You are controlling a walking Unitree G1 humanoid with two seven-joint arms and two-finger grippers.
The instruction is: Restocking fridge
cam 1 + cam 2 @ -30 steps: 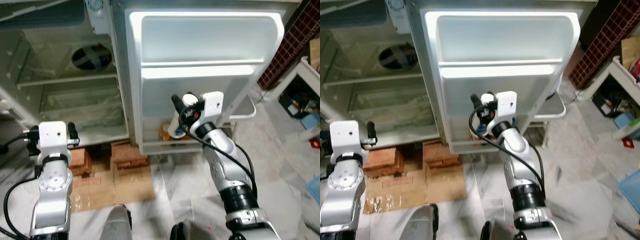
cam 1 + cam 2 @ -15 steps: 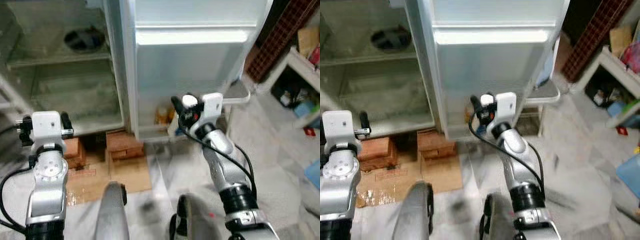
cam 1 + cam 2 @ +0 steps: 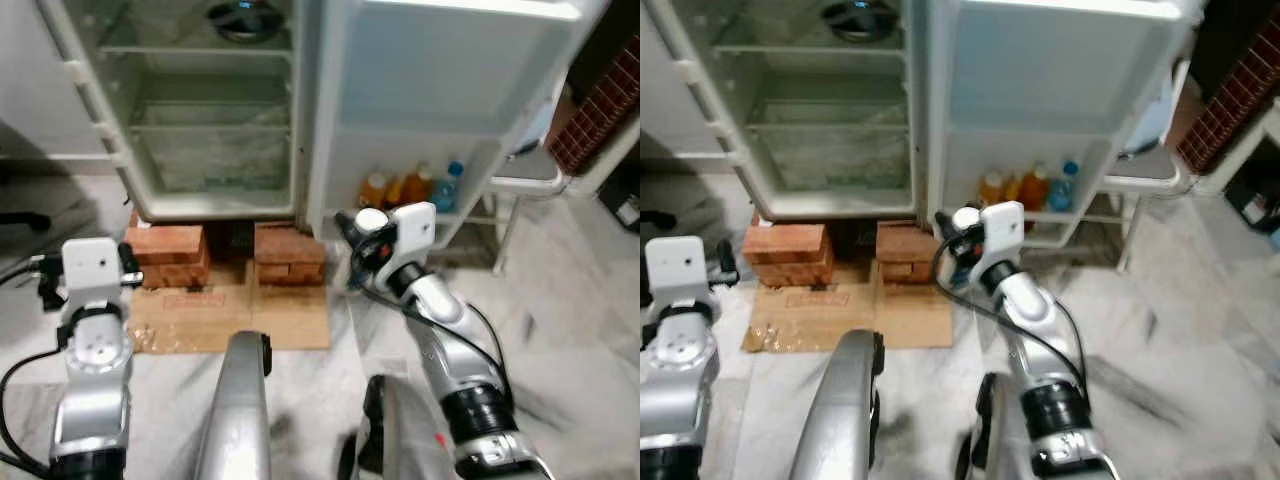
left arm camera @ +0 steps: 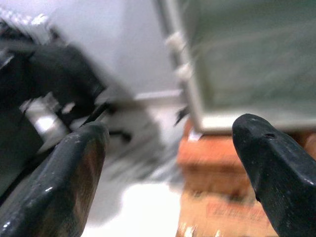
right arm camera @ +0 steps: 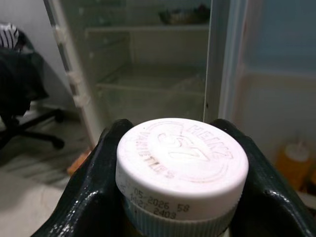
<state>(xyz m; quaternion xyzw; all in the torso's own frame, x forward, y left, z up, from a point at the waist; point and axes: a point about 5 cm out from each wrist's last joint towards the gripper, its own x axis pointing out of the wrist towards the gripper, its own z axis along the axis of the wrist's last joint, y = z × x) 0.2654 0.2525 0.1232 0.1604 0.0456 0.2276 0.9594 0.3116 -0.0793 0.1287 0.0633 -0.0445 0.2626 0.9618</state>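
My right gripper (image 3: 366, 238) is shut on a sauce bottle with a white Heinz cap (image 5: 181, 158). It holds the bottle upright in front of my chest, well short of the fridge. The fridge (image 3: 210, 150) stands open ahead, with glass shelves and a dark bowl (image 3: 240, 15) on an upper one. Its open door (image 3: 440, 70) is to the right, and a few bottles (image 3: 415, 185) stand in its lowest shelf. My left gripper (image 4: 170, 163) is open with nothing in it, raised at my left side.
The fridge rests on red bricks (image 3: 165, 250) with flattened cardboard (image 3: 230, 315) on the marble floor in front. A white stand (image 3: 525, 175) is right of the door. A dark office chair (image 5: 19, 98) is left of the fridge.
The whole picture has shifted: I am farther from the fridge, and the door's bottom shelf with its bottles has come into sight. The right gripper still holds the bottle.
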